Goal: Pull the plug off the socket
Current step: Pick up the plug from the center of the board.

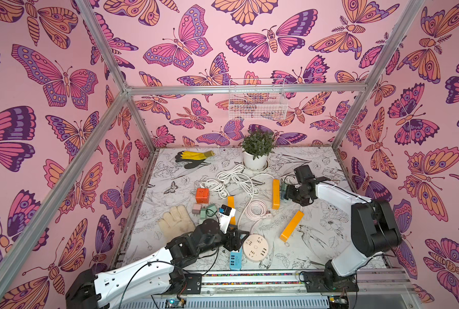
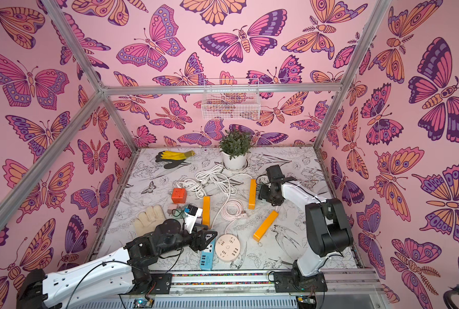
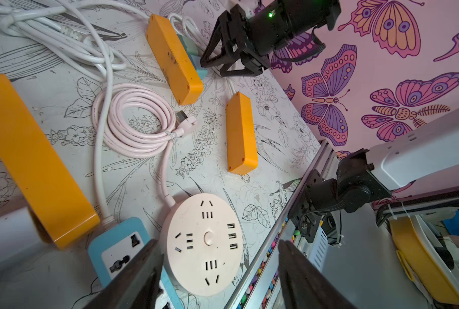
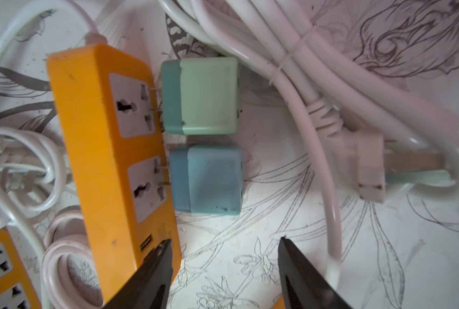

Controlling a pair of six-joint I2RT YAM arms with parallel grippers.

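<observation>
right claw [image 4: 225, 240]: jaws apart, nothing between them. One finger sits at the end of the orange strip [image 4: 97, 139], the other over bare table.
blue plug [image 4: 209, 182]: just ahead of the fingertips, seated in the strip's nearer socket, with a sliver of prong showing at the joint.
green plug [image 4: 204, 96]: next socket along, almost touching the blue one and seated the same way.
target: probably blue, since it is closest. The task doesn't say which.
location: in a top view the strip [image 1: 276, 194] is at about 2 o'clock from table centre, lying on its edge. The plugs are on its 3 o'clock side, facing the claw.
pink cord [image 4: 330, 203]: runs just beside the outer finger.
left claw [image 3: 217, 242]: also open and empty, over the round socket [image 3: 204, 243] at about 6 o'clock, well apart from the strip.
risk 1: the strip isn't braced, so a pull toward 3 o'clock likely drags the whole strip instead of freeing the plug.
risk 2: with almost no gap between the plugs, a finger could land on green or pinch both.
risk 3: the outer finger could trap the cord when it closes.
risk 4: an off-axis pull could jam or bend the prongs.
</observation>
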